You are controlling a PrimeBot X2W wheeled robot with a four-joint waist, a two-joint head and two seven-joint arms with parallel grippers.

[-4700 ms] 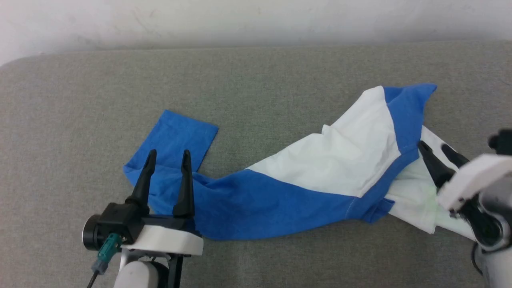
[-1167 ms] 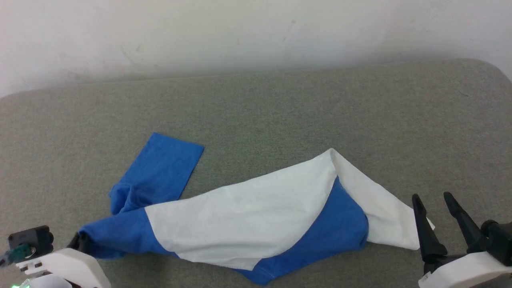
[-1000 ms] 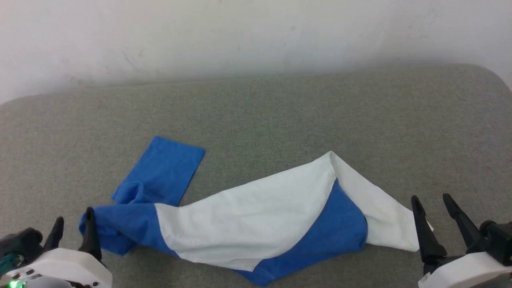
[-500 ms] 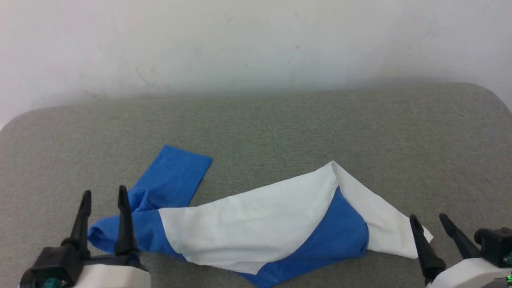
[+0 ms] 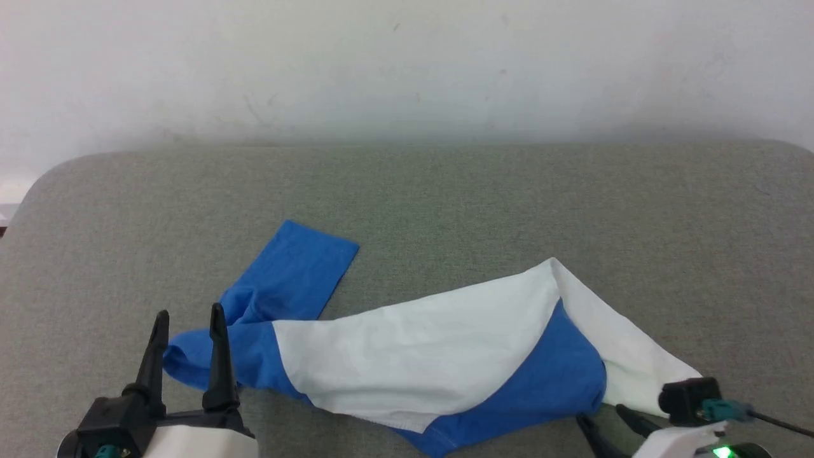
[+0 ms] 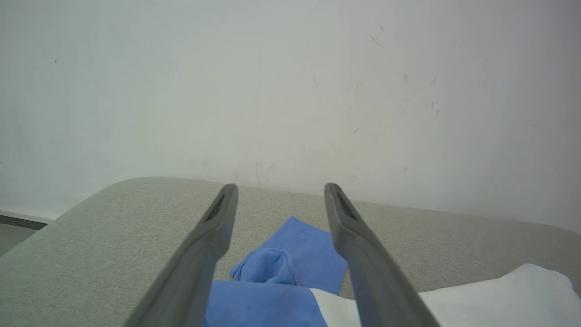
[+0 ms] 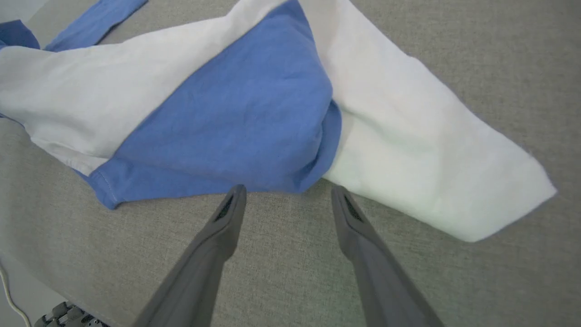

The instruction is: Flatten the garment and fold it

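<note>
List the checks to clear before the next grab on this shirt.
1. Left gripper open and empty: ok; fingers apart at the blue end of the garment.
2. Right gripper open and empty: ok; tips just short of the garment's near edge.
3. Garment flat: not ok; twisted, blue and white layers overlapping, sleeve bunched at its base.
4. Garment wholly on the grey cushion: ok.
5. Free white corner to grasp: ok; it lies bare on the cushion.
6. Which layers lie beneath the fold: cannot tell.
</note>
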